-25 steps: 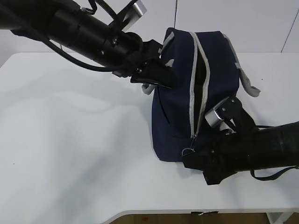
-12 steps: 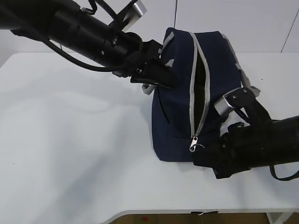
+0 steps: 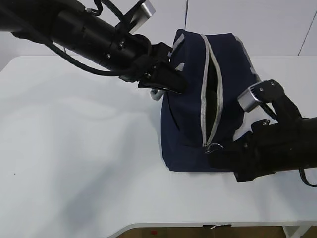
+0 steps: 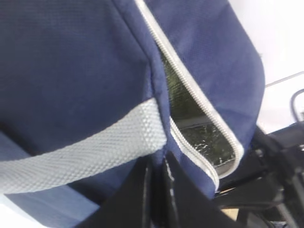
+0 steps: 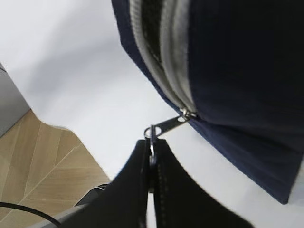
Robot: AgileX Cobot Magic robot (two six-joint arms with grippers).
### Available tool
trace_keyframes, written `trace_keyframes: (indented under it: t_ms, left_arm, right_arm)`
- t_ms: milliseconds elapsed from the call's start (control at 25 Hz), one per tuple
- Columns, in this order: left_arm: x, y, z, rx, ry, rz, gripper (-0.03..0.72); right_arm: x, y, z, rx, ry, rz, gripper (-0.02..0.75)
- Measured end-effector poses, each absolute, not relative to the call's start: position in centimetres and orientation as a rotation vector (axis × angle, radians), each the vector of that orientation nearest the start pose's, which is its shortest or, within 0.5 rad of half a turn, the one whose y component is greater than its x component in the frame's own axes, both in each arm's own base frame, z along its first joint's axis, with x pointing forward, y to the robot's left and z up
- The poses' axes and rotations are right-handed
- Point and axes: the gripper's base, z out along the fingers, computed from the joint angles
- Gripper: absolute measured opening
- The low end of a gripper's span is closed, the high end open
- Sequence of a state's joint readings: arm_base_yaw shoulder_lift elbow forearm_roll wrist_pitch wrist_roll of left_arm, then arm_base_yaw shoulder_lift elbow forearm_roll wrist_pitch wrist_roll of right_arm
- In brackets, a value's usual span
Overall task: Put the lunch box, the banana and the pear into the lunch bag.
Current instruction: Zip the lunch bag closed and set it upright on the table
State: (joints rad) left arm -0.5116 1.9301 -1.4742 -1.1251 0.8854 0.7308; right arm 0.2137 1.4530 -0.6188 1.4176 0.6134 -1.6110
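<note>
The navy lunch bag [image 3: 188, 114] stands on the white table [image 3: 74, 148], its grey zipper [image 3: 204, 89] open along the top. My left gripper [image 3: 176, 84] is shut on the bag's fabric beside a grey handle [image 4: 85, 147]; in the left wrist view the left gripper [image 4: 156, 164] pinches the navy cloth next to the open slot and its silver lining [image 4: 199, 137]. My right gripper [image 3: 218, 153] is shut on the metal ring pull [image 5: 152, 133] at the zipper's near end. The lunch box, banana and pear are out of view.
A second grey handle [image 3: 260, 84] hangs off the bag's far right side. The table's front edge [image 3: 148, 225] runs close below my right arm. Wooden floor [image 5: 42, 171] shows past the edge in the right wrist view.
My right arm has moved to the right and slightly up, taking the ring pull with it. The left arm and the bag have stayed in place.
</note>
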Motion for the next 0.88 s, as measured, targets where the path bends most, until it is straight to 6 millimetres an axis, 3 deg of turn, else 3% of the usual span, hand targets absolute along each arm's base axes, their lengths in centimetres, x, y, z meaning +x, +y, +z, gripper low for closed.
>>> trace_keyframes:
  t_ms: [400,880]
  left_arm:
    - [33.5,-26.0,25.3,0.779,2.363,-1.22,-0.004]
    - [33.7,-25.9,25.2,0.771,2.358,-1.189,-0.004]
  right_arm:
    - [23.2,10.3,21.2,-0.754,2.193,0.713,0.006]
    - [25.4,10.5,26.2,-0.806,2.212,0.648,0.006]
